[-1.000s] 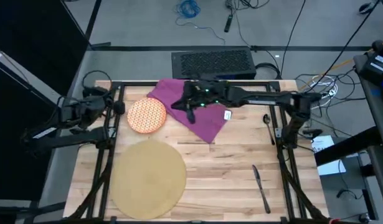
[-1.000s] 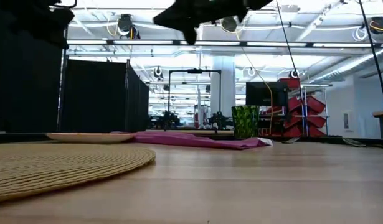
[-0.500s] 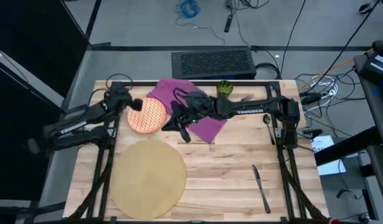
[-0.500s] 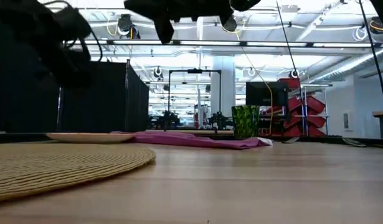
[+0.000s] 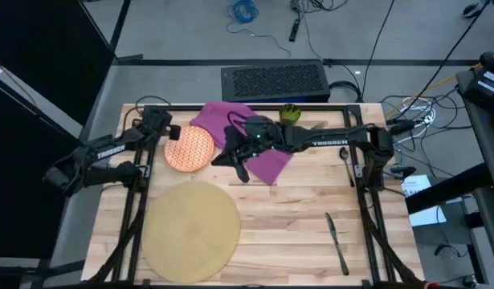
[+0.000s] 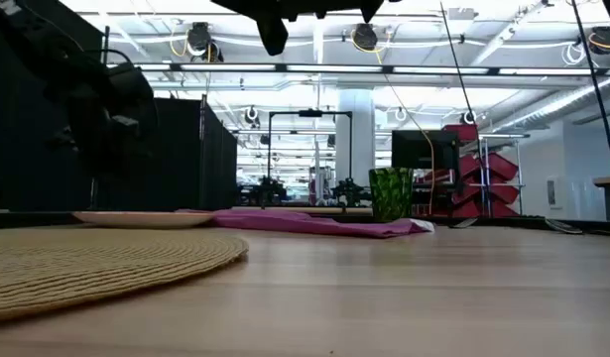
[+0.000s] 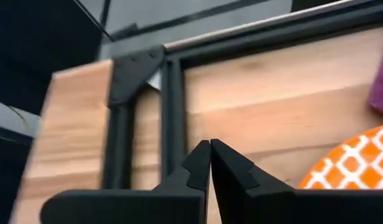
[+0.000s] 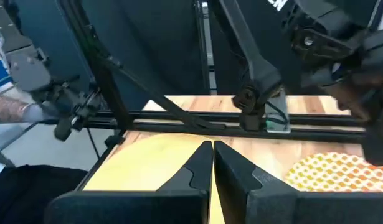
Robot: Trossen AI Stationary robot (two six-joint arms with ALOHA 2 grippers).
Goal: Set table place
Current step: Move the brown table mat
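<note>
Black grille box (image 5: 274, 81), floor cables (image 5: 243, 11).

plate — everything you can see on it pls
The plate is small, round and shallow, with an orange-and-white lattice pattern. It lies flat on the table, toward the far left, beyond the tan mat. The purple napkin lies at its right edge; whether they touch is unclear. The left gripper, shut, hovers near its far-left rim.

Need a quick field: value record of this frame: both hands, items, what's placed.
left hand: shut, empty, over the table's far-left corner beside the plate
right hand: shut, empty, raised above the napkin
mat: near-left, bare
plate: far-left, off the mat
napkin: far centre, spread flat
cup: far edge, upright
knife: near-right
utensil: far-right
</note>
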